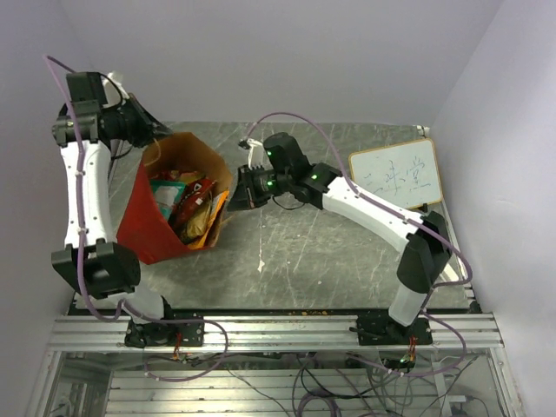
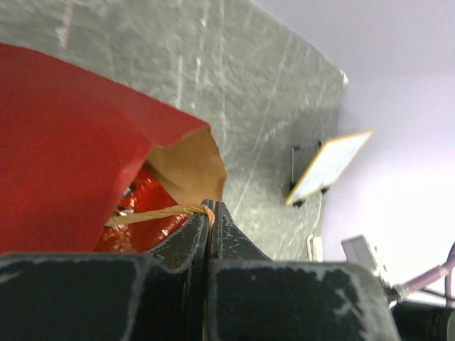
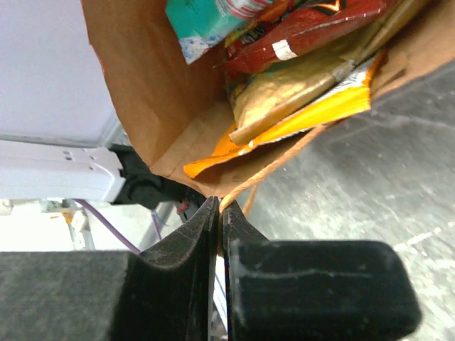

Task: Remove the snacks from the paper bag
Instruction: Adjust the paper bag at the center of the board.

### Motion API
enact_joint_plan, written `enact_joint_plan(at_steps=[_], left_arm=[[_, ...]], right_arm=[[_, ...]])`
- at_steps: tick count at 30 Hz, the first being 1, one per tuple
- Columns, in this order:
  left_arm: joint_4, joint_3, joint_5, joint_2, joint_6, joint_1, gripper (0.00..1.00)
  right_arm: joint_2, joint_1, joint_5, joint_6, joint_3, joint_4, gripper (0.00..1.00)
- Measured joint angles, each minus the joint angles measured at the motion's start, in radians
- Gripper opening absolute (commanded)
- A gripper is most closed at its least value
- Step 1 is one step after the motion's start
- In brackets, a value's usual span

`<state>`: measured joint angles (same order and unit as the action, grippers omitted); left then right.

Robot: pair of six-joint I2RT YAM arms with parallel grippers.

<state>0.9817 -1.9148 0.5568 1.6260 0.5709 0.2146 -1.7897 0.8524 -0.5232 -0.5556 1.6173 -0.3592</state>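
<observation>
Where the bag [image 1: 143,221] sits: left part of the table [image 1: 330,252], tipped, mouth up and turned toward the right arm, with the snacks [image 1: 187,204] all inside and none out yet.
Top, left claw [image 1: 155,132]: at the bag's far rim.
Top, right claw [image 1: 233,198]: at the opposite rim, on the mouth's right side.
Top, count: one bag, two claws, one whiteboard [image 1: 395,174] well apart on the right.
Left wrist, handle [image 2: 153,213]: one twine strand runs straight into the tips; the jaws are together, clamped on it.
Right wrist, grip: jaws together on the bag's brown rim. Twine hangs just beside them, and I can't tell if it's in the pinch too.
Right wrist, count: four showing, a teal packet [image 3: 202,18], red packet [image 3: 313,25], gold packet [image 3: 284,92] and yellow packet [image 3: 320,106]. Anything beneath is hidden.
Step, as I read it: holding the mouth spread.
Doing it well: pull gently and evenly, since twine and paper tear. Let the left claw alone hold the mouth, then free the right for the yellow packet, which is nearest the rim.
</observation>
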Motion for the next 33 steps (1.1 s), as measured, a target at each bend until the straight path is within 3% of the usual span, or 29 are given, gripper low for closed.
enact_joint_plan(at_steps=[7, 12, 27, 33], left_arm=[[-0.074, 0.234, 0.029, -0.204, 0.021, -0.127, 0.07], [-0.048, 0.284, 0.016, -0.303, 0.003, -0.129, 0.07], [0.095, 0.185, -0.092, -0.27, -0.034, -0.129, 0.07], [0.111, 0.171, -0.101, -0.252, -0.041, -0.121, 0.07]], right_arm=[[0.091, 0.017, 0.019, 0.115, -0.114, -0.067, 0.1], [0.109, 0.075, 0.052, 0.175, -0.14, -0.129, 0.15], [0.268, 0.086, 0.428, 0.336, -0.158, -0.355, 0.56], [0.384, 0.114, 0.441, 0.516, -0.23, -0.239, 0.58]])
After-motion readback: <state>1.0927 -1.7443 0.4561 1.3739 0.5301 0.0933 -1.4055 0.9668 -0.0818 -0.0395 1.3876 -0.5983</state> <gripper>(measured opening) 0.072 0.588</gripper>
